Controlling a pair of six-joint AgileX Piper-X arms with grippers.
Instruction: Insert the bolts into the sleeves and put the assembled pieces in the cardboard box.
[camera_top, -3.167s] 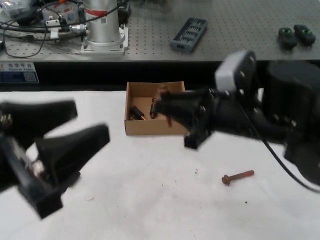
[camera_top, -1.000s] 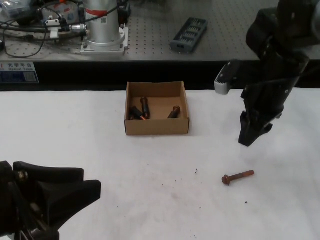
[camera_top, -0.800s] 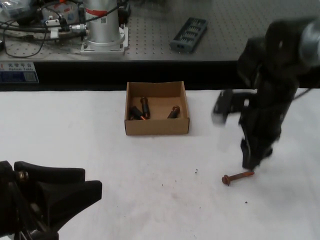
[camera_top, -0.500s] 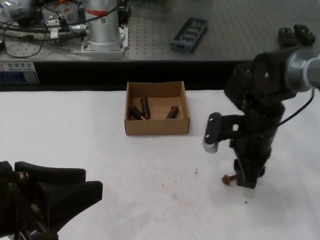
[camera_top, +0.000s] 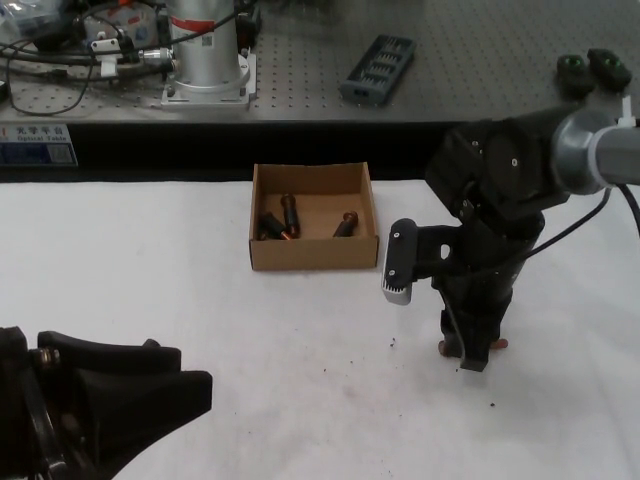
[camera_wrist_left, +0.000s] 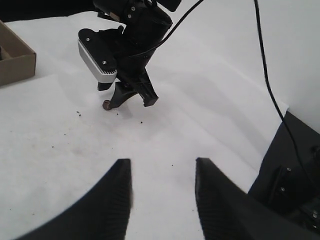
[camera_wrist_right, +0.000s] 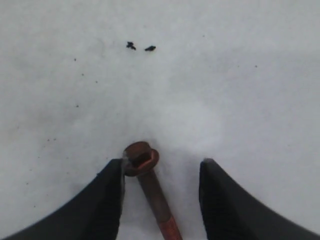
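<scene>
1. While the right gripper (camera_top: 470, 356) is pointing straight down at the white sheet (camera_top: 250, 330), its two fingers are standing apart and gripping nothing.
2. The bolt (camera_wrist_right: 152, 192) is lying flat on the sheet in the gap between those fingers. Its hexagonal head is sitting close against one finger, and its shank is running back into the gap at a slight skew.
3. Judging by this, the robot is working on the pick-up of a loose bolt. The grasp itself is not yet made.
4. The next move is calling for the fingers to close across the shank. Because the bolt is lying off-centre, one finger will probably be nudging it sideways first, so the tips should be staying low enough to catch the thin shank and not ride over it.
5. The left gripper (camera_wrist_left: 162, 200) is waiting well apart from the bolt, its fingers spread and empty.
6. The cardboard box (camera_top: 313, 255) is sitting farther back on the sheet, well apart from the bolt, and is already holding a few dark pieces (camera_top: 280, 222).
</scene>
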